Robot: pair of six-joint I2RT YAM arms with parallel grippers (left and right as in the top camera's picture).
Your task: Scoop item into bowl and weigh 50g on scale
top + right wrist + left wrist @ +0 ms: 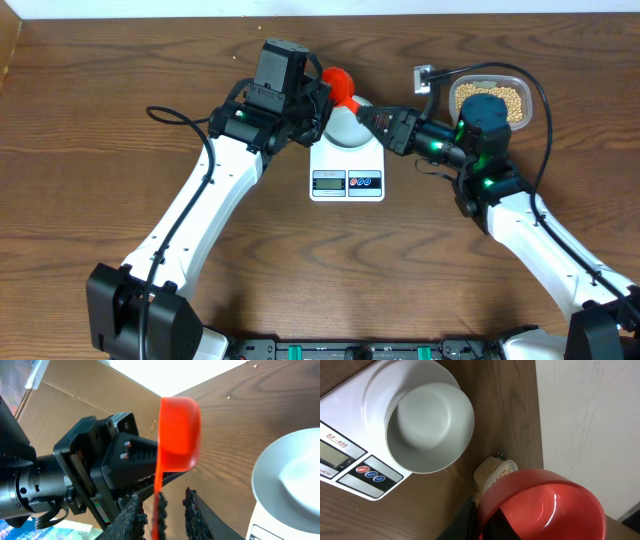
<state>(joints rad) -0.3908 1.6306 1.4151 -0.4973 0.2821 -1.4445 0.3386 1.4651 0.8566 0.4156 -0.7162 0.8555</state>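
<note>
Red scoop (pixel 338 82) (raised), clear tub (pixel 500 79), table (pixel 100 150)

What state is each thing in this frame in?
bowl: empty, sitting on the scale
scale: bearing the bowl, display unreadable
red scoop: empty, held in the air
beans: in the clear tub
left gripper: shut on the red scoop
right gripper: fingers astride the scoop's handle, grip unclear

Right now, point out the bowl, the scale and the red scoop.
bowl (pixel 427 422), left wrist view, on its bare inner floor.
scale (pixel 347 161), overhead view, on the white top between bowl and display.
red scoop (pixel 180 435), right wrist view, on the cup's outer side.
</note>
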